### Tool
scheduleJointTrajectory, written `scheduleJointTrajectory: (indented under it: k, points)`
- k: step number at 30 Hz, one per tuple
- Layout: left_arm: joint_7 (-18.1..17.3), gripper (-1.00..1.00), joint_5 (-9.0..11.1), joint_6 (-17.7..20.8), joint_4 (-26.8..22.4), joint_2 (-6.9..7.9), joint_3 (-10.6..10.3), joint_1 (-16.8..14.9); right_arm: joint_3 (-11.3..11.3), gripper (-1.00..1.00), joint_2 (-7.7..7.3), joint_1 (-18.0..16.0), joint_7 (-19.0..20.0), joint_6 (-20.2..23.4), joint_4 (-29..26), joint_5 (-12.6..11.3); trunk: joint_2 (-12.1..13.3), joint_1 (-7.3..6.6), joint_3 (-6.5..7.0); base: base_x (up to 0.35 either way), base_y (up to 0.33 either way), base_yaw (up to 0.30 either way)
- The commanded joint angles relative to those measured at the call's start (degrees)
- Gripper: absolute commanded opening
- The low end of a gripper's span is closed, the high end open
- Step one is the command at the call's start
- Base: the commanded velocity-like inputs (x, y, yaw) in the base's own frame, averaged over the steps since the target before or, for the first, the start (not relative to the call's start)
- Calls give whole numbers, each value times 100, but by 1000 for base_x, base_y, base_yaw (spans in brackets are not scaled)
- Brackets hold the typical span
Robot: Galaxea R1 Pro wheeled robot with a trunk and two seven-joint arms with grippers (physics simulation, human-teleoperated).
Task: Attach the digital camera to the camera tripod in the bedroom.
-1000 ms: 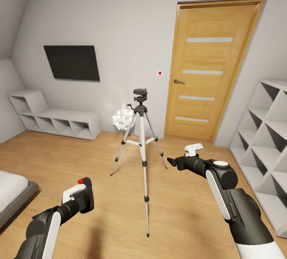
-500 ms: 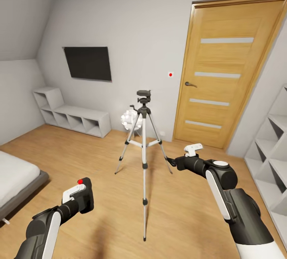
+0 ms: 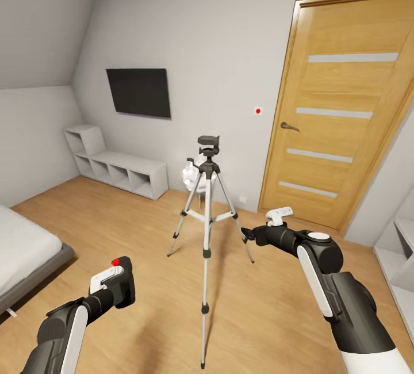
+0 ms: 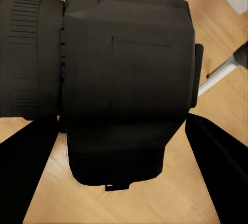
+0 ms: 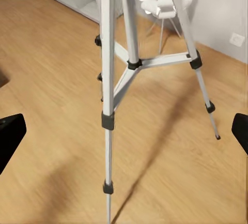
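Now facing the camera tripod (image 3: 206, 230) on the bedroom floor (image 3: 144, 270), near the wooden door (image 3: 339, 121).
Best practice, by this view: raise the digital camera (image 3: 122, 287), clamped in the left gripper (image 3: 112, 285) fingers, level over the tripod's black head before lowering. Left arm sits low, forearm angled forward; right gripper (image 3: 265, 225), fingers apart and empty, reaches out beside the legs.
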Motion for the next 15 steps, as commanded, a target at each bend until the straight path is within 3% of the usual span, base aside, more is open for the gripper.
scheduleJointTrajectory:
  k: [1,8,15]
  points:
    - [-22,-100,17,35,-7,-7,18,-8,3,100,-6,-6,-29,27,-4,-55,-13,6,-13,254,-254,41]
    - [-22,-100,17,35,-7,-7,18,-8,-2,100,-5,-5,-33,21,-4,-70,-13,6,-12,251,-260,18]
    - [-22,-100,17,56,-7,-7,25,-8,16,100,-2,0,-37,32,-4,-75,-13,6,-12,146,-316,2]
